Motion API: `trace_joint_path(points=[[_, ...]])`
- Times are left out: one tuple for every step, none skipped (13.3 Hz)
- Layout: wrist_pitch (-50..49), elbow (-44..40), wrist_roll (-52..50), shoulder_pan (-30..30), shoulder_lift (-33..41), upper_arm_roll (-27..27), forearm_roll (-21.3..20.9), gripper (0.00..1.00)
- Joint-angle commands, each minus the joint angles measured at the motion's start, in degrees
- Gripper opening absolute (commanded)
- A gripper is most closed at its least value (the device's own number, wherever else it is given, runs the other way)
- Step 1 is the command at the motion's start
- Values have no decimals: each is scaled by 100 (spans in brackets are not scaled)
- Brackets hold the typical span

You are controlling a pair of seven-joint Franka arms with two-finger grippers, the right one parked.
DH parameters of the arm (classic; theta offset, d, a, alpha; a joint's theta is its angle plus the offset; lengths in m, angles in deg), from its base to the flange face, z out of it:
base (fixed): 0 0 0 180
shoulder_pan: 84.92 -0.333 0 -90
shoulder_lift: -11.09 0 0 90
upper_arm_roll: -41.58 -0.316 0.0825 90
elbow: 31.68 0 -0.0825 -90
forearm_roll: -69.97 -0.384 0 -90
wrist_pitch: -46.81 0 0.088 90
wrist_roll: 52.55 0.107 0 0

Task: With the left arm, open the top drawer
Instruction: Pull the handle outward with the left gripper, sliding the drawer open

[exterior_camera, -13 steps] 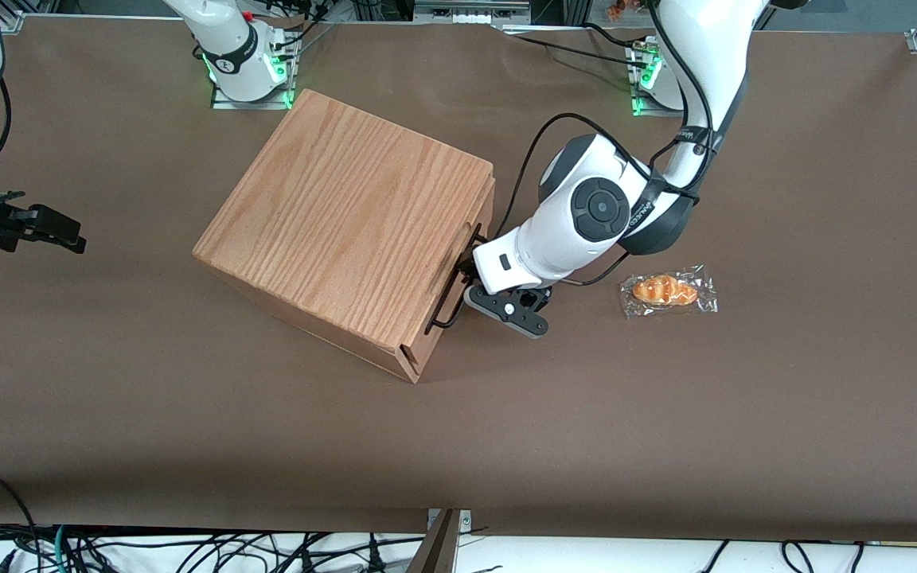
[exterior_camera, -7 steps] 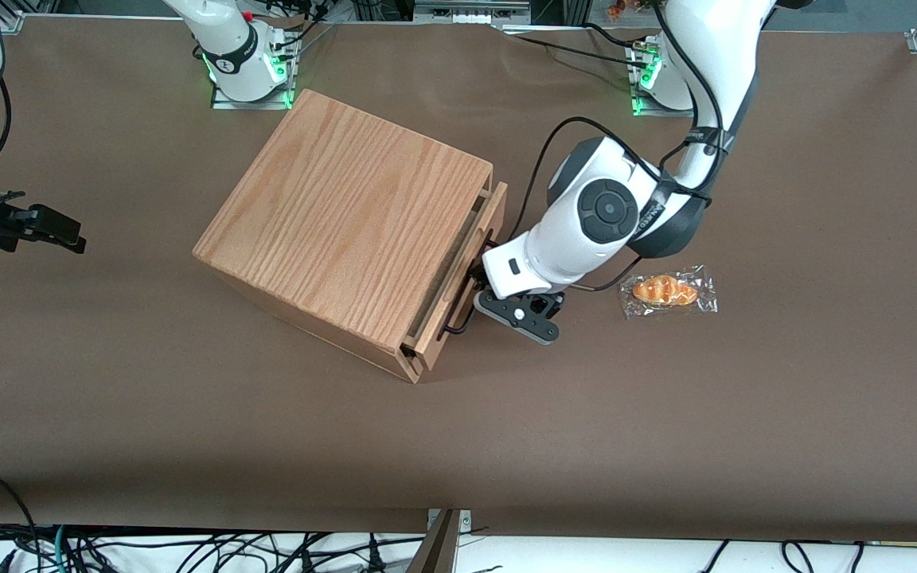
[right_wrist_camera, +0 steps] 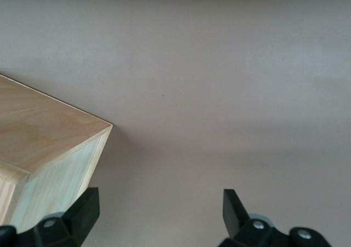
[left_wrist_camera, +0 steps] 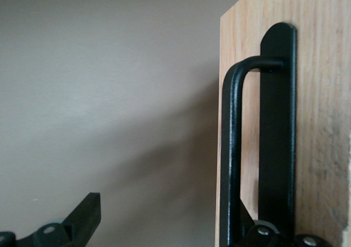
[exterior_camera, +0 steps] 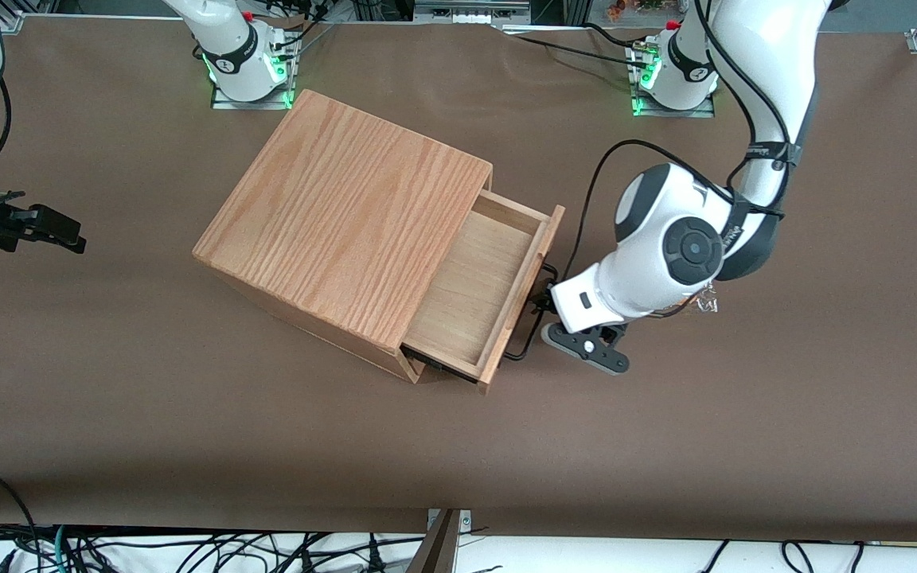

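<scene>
The top drawer (exterior_camera: 470, 290) stands pulled well out of the oak-grain cabinet (exterior_camera: 347, 215), and its pale plywood bottom shows bare. Its black wire handle (exterior_camera: 526, 338) (left_wrist_camera: 232, 148) is on the drawer front (left_wrist_camera: 323, 93). The left arm (exterior_camera: 665, 255) reaches down in front of the drawer, with its gripper (exterior_camera: 542, 306) (left_wrist_camera: 175, 233) at the handle. The gripper is open: one finger (left_wrist_camera: 266, 233) sits against the handle at the drawer front, while the other finger (left_wrist_camera: 82, 217) hangs free over the table.
A wrapped bread packet (exterior_camera: 707, 301) lies on the brown table (exterior_camera: 665, 446) toward the working arm's end, mostly covered by the arm. A lower drawer front (exterior_camera: 435, 368) shows under the open one. Arm bases (exterior_camera: 669, 79) stand at the table's back edge.
The drawer has slid from nearly closed to well out of the cabinet. The left arm and its gripper have moved with the handle toward the working arm's end, covering the bread packet.
</scene>
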Motion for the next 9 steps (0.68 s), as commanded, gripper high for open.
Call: trace_joint_path(points=[[87, -120, -655, -190, -39, -234, -709, 100], [-9, -154, -655, -242, -21, -234, -709, 100], [-36, -172, -655, -269, -21, -234, -709, 100], [-36, -172, -655, -260, -21, -234, -709, 100], [-36, -172, -655, -260, -21, -234, -709, 100], [-36, -164, -655, -260, -21, -234, -709, 100], [-54, -155, -655, -260, -4, -225, -709, 100], [-141, -155, -646, -260, 5, -208, -674, 100], [-290, -172, -646, -260, 14, -182, -604, 100]])
